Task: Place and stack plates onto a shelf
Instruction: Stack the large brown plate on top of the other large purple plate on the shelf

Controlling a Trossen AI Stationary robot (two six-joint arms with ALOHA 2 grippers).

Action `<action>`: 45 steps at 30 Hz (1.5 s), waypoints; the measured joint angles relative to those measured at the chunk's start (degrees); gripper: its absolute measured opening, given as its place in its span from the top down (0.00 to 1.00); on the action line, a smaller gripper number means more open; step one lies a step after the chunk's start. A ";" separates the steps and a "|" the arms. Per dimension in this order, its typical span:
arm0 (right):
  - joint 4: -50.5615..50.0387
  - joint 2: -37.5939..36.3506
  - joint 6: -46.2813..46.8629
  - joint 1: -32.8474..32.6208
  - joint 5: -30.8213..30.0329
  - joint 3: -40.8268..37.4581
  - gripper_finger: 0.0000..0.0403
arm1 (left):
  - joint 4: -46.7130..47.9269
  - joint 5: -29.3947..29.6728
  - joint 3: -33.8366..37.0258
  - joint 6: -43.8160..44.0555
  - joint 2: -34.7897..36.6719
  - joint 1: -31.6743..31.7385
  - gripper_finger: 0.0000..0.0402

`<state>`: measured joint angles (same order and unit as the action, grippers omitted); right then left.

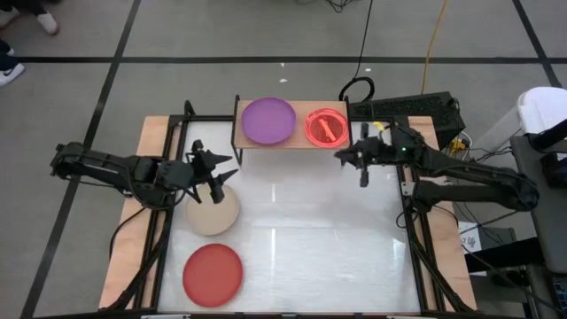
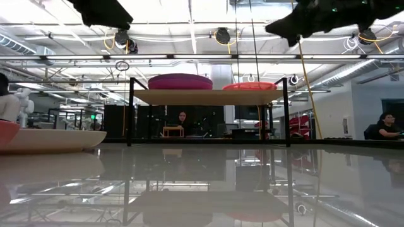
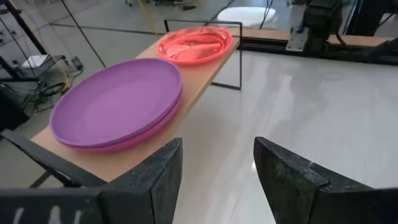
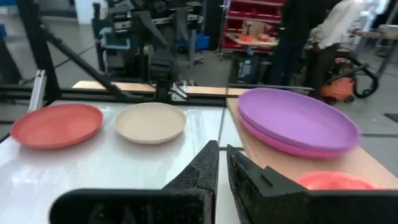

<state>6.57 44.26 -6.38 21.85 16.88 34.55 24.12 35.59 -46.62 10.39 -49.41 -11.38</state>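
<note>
On the light-wood shelf (image 1: 301,142) a purple plate (image 1: 268,120) lies on a magenta one (image 3: 134,134). Beside them sits a small stack of translucent red-orange plates (image 1: 327,127). A beige plate (image 1: 211,213) and a red plate (image 1: 213,273) lie flat on the white tabletop. My left gripper (image 3: 217,168) is open. It hovers above the beige plate's far edge and faces the shelf (image 3: 186,99). My right gripper (image 4: 222,163) is shut and hangs in the air off the shelf's right end, near the red-orange plates (image 4: 329,180).
The shelf stands on thin black legs (image 2: 130,110) at the table's far edge. Black frame rails (image 1: 164,221) run along the table's left and right sides. Bare white tabletop (image 1: 319,248) lies between the arms. People sit in the room behind (image 2: 183,120).
</note>
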 joint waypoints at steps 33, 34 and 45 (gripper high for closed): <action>0.09 30.58 -11.43 -18.94 -8.35 18.40 0.95 | -4.18 0.43 4.18 -2.27 2.02 3.22 0.49; 0.07 31.06 -11.55 -19.16 -8.35 18.55 0.94 | -4.07 0.20 4.18 -2.21 2.01 3.41 0.49; 2.69 34.46 -12.34 -21.25 -9.88 18.68 0.79 | -3.30 -0.59 5.94 -0.49 2.03 3.48 0.49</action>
<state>9.26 78.71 -18.72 0.60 7.00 53.23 20.82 35.00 -40.67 9.90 -47.39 -7.90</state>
